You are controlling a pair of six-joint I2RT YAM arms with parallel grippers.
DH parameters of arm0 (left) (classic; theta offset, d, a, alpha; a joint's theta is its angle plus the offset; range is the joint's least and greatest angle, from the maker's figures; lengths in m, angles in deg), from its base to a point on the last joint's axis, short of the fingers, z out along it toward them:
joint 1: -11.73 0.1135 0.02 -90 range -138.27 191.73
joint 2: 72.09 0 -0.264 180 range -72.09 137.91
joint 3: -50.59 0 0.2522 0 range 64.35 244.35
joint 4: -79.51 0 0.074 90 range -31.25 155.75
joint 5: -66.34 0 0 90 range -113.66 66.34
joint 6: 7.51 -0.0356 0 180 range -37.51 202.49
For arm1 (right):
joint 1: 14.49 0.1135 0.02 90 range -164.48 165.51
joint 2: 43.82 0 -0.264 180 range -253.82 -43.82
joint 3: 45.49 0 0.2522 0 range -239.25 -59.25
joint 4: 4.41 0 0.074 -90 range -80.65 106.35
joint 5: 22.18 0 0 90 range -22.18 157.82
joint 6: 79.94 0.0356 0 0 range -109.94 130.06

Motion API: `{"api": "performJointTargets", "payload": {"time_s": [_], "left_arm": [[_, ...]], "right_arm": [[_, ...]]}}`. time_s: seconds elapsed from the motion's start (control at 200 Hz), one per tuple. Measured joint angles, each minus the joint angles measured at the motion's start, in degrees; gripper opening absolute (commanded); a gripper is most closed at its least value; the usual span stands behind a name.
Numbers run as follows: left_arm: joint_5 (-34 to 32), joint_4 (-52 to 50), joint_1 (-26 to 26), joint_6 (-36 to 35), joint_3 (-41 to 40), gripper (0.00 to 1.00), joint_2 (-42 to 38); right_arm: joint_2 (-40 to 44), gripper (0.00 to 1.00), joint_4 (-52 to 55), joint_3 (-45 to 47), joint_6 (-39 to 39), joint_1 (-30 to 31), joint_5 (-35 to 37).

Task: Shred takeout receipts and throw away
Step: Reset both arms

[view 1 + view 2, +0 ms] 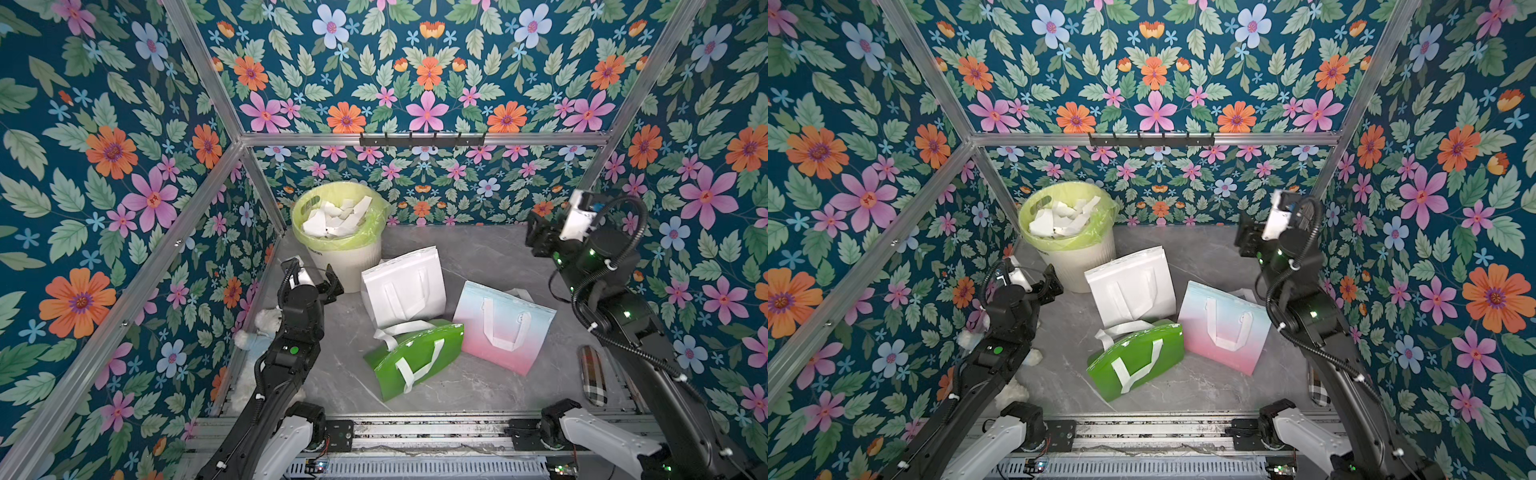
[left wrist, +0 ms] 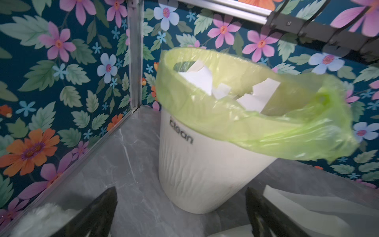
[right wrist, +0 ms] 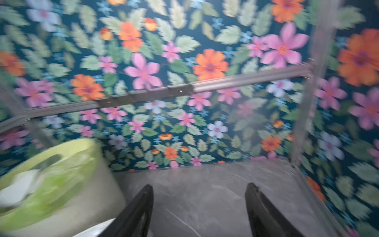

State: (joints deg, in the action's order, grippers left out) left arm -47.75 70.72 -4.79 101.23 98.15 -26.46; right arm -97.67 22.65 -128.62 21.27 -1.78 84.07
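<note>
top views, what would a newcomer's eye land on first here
The loud floral wallpaper on every wall of the enclosure hits first. Next comes the white bin with its lime-green liner in the far left corner, holding torn white paper pieces. Then three bags lying mid-table: a white tote bag, a green tote bag and a pink-and-blue tote bag.

Bin (image 1: 345,266) at the table's (image 1: 490,253) 11 o'clock corner, with torn receipts (image 1: 332,222) inside it. Three bags mid-table: back bag (image 1: 399,274) just at the bin's 4 o'clock, front bag (image 1: 432,340) touching it at its 6, right bag (image 1: 505,324) just beside both at 3. Toy (image 1: 266,322) at the 9 o'clock edge, case (image 1: 592,376) at the 4 o'clock edge. Hook rail (image 1: 422,140) on the back wall, 12 o'clock.
</note>
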Motion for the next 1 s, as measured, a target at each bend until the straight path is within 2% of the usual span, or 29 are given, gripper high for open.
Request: {"api": "performJointTargets", "payload": {"time_s": [0.155,0.255,0.485,0.66,0.885,1.0], "left_arm": [[-6.0,4.7,0.1,0.9,-5.3,0.99,3.7],[-9.7,9.2,0.2,0.7,-8.9,0.99,7.7],[-14.4,18.8,1.0,-2.7,-11.6,0.99,18.7],[-15.2,28.2,1.4,-8.2,-15.5,0.99,23.0],[-14.3,36.9,3.2,-11.9,-16.6,0.99,31.0],[-12.2,40.4,4.5,-13.3,-16.3,0.99,33.6]], "right_arm": [[4.8,0.83,-2.7,14.8,5.2,-17.6,-3.5],[4.1,0.87,-5.5,22.3,7.3,-23.1,-5.9],[1.5,0.94,-15.4,35.4,6.1,-24.2,-8.7],[2.2,0.96,-24.9,46.8,3.7,-24.2,-11.5],[-1.3,0.96,-35.8,54.4,2.3,-24.2,-14.8],[-5.2,0.96,-40.2,55.2,1.7,-23.0,-15.9]]}}
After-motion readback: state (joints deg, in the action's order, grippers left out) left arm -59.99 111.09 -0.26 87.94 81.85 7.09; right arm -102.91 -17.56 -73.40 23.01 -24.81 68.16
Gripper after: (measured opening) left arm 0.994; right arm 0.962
